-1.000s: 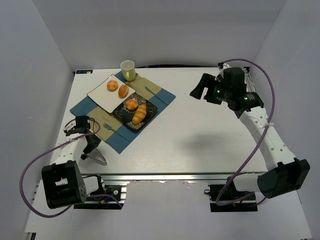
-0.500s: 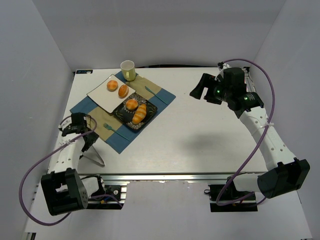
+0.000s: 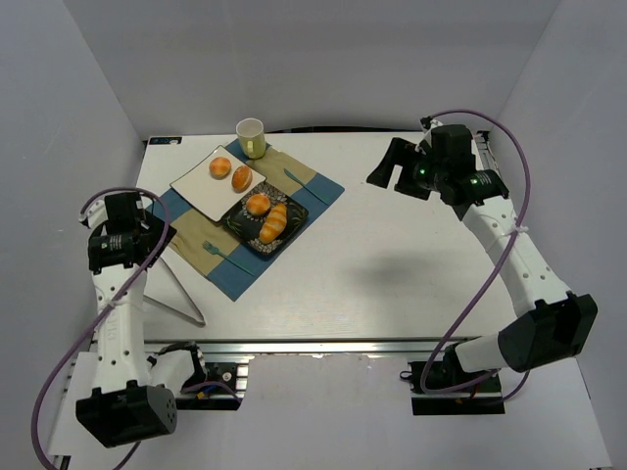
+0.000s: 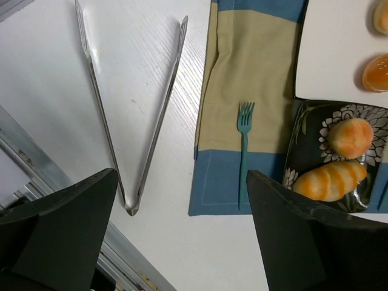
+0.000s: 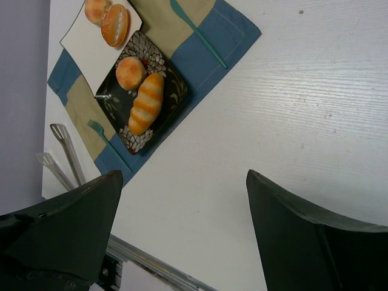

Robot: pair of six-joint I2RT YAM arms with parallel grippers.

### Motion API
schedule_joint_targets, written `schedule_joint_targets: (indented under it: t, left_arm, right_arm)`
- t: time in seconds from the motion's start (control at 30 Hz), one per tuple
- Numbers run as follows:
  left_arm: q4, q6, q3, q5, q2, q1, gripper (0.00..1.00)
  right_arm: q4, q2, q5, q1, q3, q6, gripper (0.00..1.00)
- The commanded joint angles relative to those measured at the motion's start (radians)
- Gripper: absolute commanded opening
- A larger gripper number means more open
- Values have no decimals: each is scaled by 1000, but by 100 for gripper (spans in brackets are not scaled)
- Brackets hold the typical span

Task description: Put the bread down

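Note:
A long striped loaf (image 3: 274, 222) and a round roll (image 3: 258, 204) lie on a dark flowered plate (image 3: 238, 223). Two more rolls (image 3: 219, 167) sit on a white plate (image 3: 201, 191). In the left wrist view the loaf (image 4: 330, 180) and round roll (image 4: 350, 136) are at the right edge. My left gripper (image 3: 147, 227) is open and empty, raised at the table's left side; in its own view (image 4: 182, 242) it hangs above the open tongs and the placemat. My right gripper (image 3: 387, 168) is open and empty, high at the back right. Its own view (image 5: 182, 236) shows the loaf (image 5: 147, 103) far off.
Metal tongs (image 3: 181, 299) lie open on the table near the front left edge, also in the left wrist view (image 4: 151, 121). A blue and tan placemat (image 3: 318, 186) holds both plates, a teal fork (image 3: 223, 253) and a teal knife (image 3: 299, 184). A green cup (image 3: 252, 137) stands at the back.
My left gripper has risen and pulled back to the left, away from the tongs, which stay on the table. My right arm has shifted slightly left.

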Motion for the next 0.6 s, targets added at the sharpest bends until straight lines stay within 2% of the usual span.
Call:
schedule_joint_targets:
  t: [0.0, 0.17, 0.57]
  left_arm:
    - [-75, -24, 48, 13, -37, 6, 98]
    - [-52, -51, 16, 15, -145, 6, 98]
    - [-12, -39, -33, 44, -126, 6, 98]
  right_arm:
    - [-19, 29, -36, -9, 75, 18, 89]
    - [-28, 41, -44, -10, 91, 29, 89]
    - [-56, 10, -9, -10, 83, -7, 90]
